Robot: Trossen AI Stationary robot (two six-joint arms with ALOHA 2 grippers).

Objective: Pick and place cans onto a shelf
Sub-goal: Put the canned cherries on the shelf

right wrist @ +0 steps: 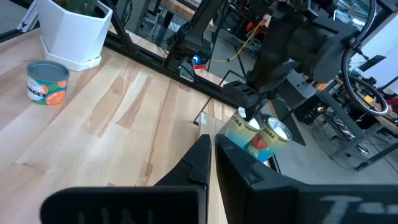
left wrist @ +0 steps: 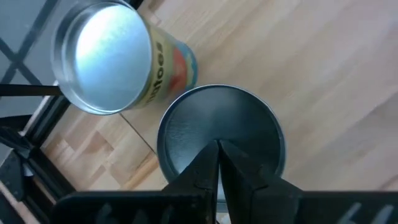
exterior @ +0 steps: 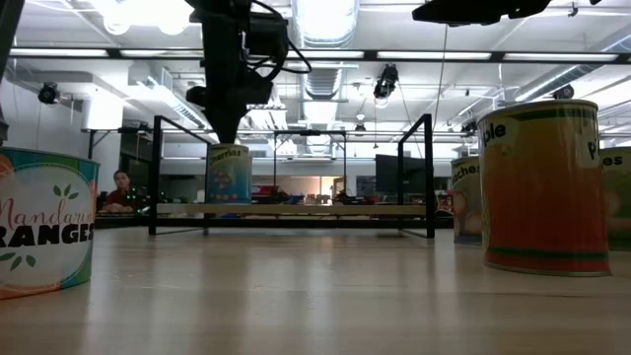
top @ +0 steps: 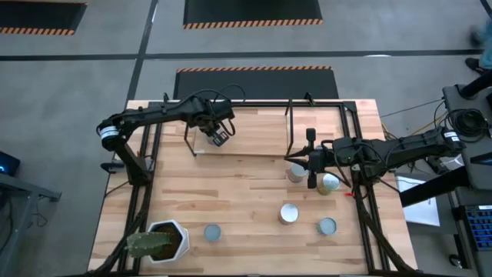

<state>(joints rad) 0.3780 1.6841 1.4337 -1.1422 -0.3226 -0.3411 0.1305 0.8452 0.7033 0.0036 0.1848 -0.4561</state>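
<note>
My left gripper [top: 221, 137] hangs over the left end of the shelf [top: 261, 131], its fingers shut just above the silvery top of a can [left wrist: 217, 130] and holding nothing. A second can [left wrist: 106, 56] with a coloured label stands close beside that one. In the low view a can [exterior: 228, 175] stands on the shelf [exterior: 296, 209] directly under the left gripper [exterior: 227, 138]. My right gripper [top: 301, 160] is shut and empty, beside two cans [top: 296, 174] [top: 329, 183] on the table right of centre. Three more cans [top: 288, 213] [top: 327, 225] [top: 211, 231] stand toward the front.
A white hexagonal plant pot [top: 165, 238] stands at the front left corner. Black rod frames run along both sides of the table [top: 231, 185]. The low view shows large labelled cans [exterior: 44, 222] [exterior: 542, 187] close to the camera, and a person [exterior: 120, 192] sits far behind.
</note>
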